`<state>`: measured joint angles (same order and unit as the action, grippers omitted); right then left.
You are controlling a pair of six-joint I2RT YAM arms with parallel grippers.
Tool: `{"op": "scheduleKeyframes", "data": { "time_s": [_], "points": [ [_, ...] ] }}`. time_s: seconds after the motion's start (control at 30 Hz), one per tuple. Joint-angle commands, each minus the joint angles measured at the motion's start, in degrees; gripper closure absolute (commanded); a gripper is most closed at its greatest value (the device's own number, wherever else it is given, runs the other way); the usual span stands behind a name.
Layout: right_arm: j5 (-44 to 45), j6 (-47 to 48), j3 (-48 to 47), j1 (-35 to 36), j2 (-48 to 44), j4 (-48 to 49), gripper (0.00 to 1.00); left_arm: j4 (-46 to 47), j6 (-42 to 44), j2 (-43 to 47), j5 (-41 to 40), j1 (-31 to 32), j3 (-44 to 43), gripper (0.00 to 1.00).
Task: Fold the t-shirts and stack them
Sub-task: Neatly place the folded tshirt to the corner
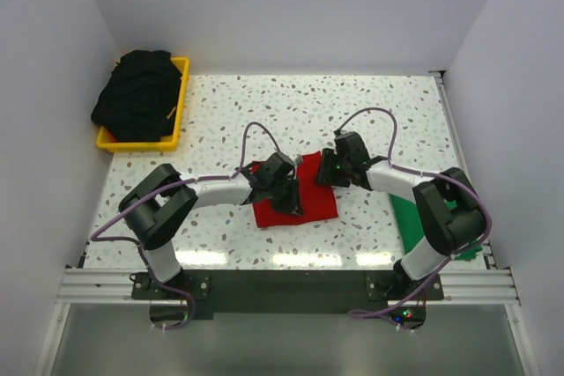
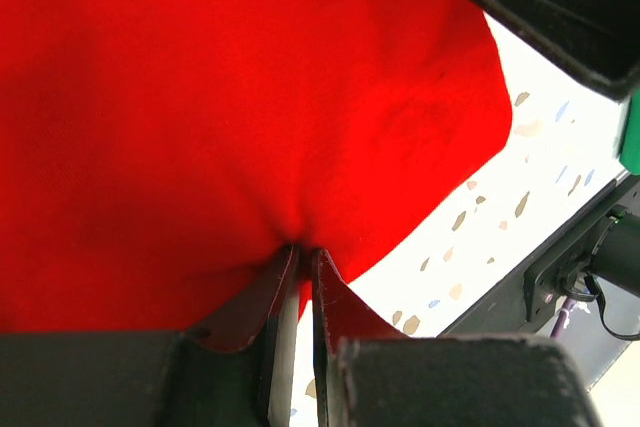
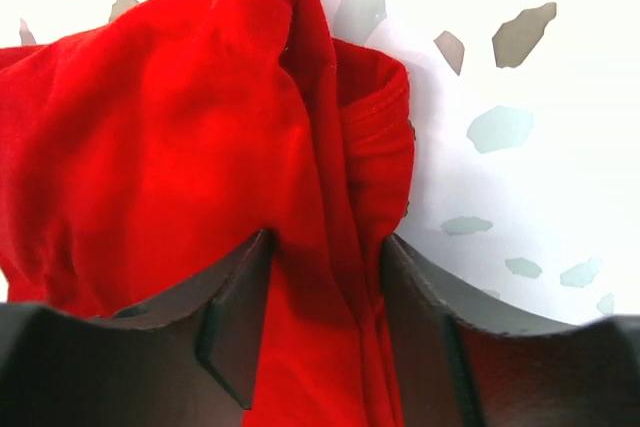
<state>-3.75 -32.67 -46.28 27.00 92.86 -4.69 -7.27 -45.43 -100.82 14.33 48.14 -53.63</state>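
Lying at the middle of the white speckled table (image 1: 291, 112), the bright red soft cloth t-shirt (image 1: 315, 201) is pinched at one fold by the left gripper (image 2: 300, 253) and is being clasped at a bunched edge by the right gripper (image 3: 325, 247).

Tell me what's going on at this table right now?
Both arms are working the red t-shirt mid-table. The left gripper is pinched shut on its cloth, and the right gripper is closing on a bunched fold near the shirt's far right corner. The shirt looks partly folded. A green t-shirt lies by the right arm's base, and black t-shirts sit heaped in a yellow bin at the far left.
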Motion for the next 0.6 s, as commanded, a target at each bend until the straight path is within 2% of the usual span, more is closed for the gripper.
{"op": "scheduleKeyframes", "data": {
  "time_s": [0.0, 0.13, 0.2, 0.23, 0.27, 0.57],
  "points": [
    [1.6, -0.2, 0.9, 0.8, 3.4, -3.0, 0.52, -1.1, 1.0, -0.3, -1.8, 0.0, -2.4, 0.85],
    [3.4, 0.0, 0.8, 1.0, 4.8, -4.1, 0.67, -2.0, 1.5, -0.7, -1.9, 0.0, -4.2, 0.85],
    [3.6, -0.1, 0.6, 0.9, 5.1, -4.7, 0.81, -2.0, 1.7, -0.4, -1.8, 0.0, -4.2, 0.85],
    [4.5, -0.1, 0.4, 0.9, 5.3, -5.6, 0.93, -2.2, 1.9, -0.3, -1.8, 0.0, -4.1, 0.85],
    [4.8, 0.0, 0.5, 0.9, 5.1, -5.6, 1.0, -2.4, 1.8, -0.2, -1.9, 0.0, -4.1, 0.85],
    [13.2, -2.0, -2.1, 0.8, 0.5, -15.3, 1.0, -4.9, 2.9, 6.0, -0.3, -2.7, -4.1, 0.84]
  ]
}}
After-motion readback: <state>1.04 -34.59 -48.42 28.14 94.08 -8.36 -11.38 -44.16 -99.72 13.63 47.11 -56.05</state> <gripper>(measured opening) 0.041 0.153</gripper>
